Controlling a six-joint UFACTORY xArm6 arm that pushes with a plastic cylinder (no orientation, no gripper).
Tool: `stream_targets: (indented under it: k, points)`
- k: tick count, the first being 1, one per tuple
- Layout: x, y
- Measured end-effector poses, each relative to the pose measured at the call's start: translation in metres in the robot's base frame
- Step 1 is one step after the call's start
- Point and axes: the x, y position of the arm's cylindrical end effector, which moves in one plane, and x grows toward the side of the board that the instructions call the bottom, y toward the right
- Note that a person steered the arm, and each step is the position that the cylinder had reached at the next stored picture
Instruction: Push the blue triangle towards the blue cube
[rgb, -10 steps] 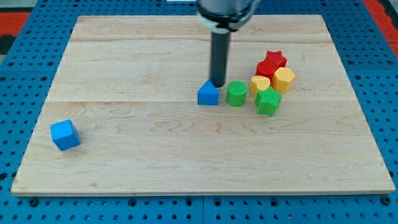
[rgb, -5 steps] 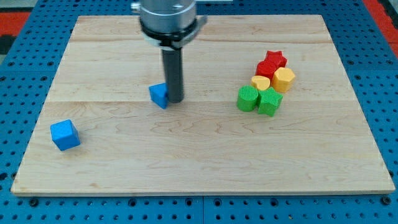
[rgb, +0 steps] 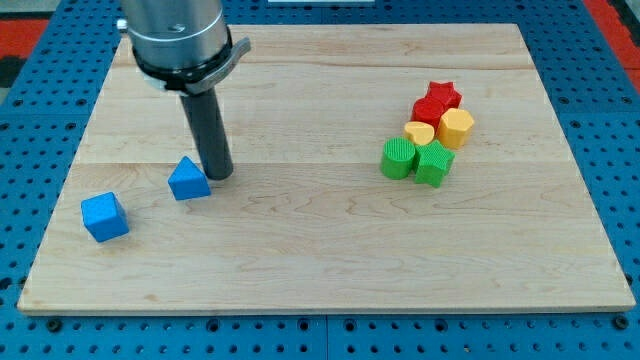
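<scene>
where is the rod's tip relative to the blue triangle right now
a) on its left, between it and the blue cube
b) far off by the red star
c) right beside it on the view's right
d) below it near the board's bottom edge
c: my tip sits right against the blue triangle on its right side in the view, with the blue cube lying off to the triangle's lower left.

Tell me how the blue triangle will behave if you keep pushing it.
The blue triangle sits flat on the smooth wooden board, so it should slide, not roll. It looks small and rigid, probably light. My tip touches its right edge, off-centre, so it may twist.
</scene>
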Motion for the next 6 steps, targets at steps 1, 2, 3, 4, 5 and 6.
stream_targets:
  k: [1, 2, 3, 4, 5, 6]
  points:
    - [0.0023, -0.0559]
    - [0.0023, -0.054]
    - [0.0023, -0.054]
    - [0.0023, -0.0533]
    - [0.0035, -0.0533]
    - [0.0035, -0.0538]
